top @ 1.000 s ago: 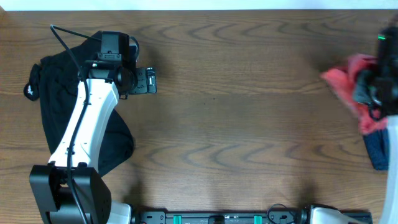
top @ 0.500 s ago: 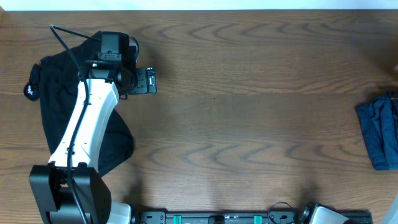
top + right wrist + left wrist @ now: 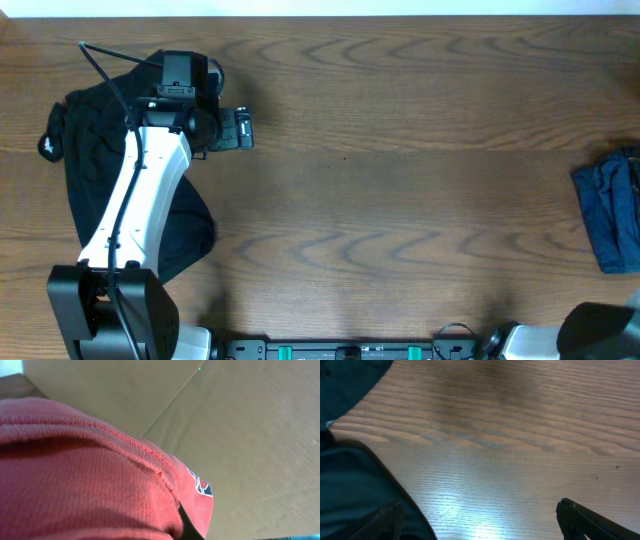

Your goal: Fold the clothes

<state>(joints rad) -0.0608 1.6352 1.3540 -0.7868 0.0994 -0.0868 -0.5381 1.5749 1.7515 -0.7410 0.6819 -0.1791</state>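
Black and rumpled, the dark garment (image 3: 75, 150) lies spread at the left end of the wooden table (image 3: 400, 200), partly beneath the white left arm (image 3: 130, 200), which reaches over it from the table's near edge. The left gripper (image 3: 245, 130) sits over bare table just beyond the garment's right side. Its fingers (image 3: 575, 522) are wide apart with nothing between them. In the left wrist view the same dark fabric fills the lower left corner and wood grain shows across the gap. A folded blue denim piece (image 3: 608, 212) rests at the table's right edge, well apart from the dark garment and partly cut off by the frame. A red knit garment (image 3: 75, 470), off the table as the overhead camera sees it, fills the lower left of the right wrist view. It is pressed close to the lens, with a small dark-and-white patch (image 3: 202, 487) near its hem and plain tan board (image 3: 240, 435) behind it. The right gripper's fingers are clamped on the cloth.
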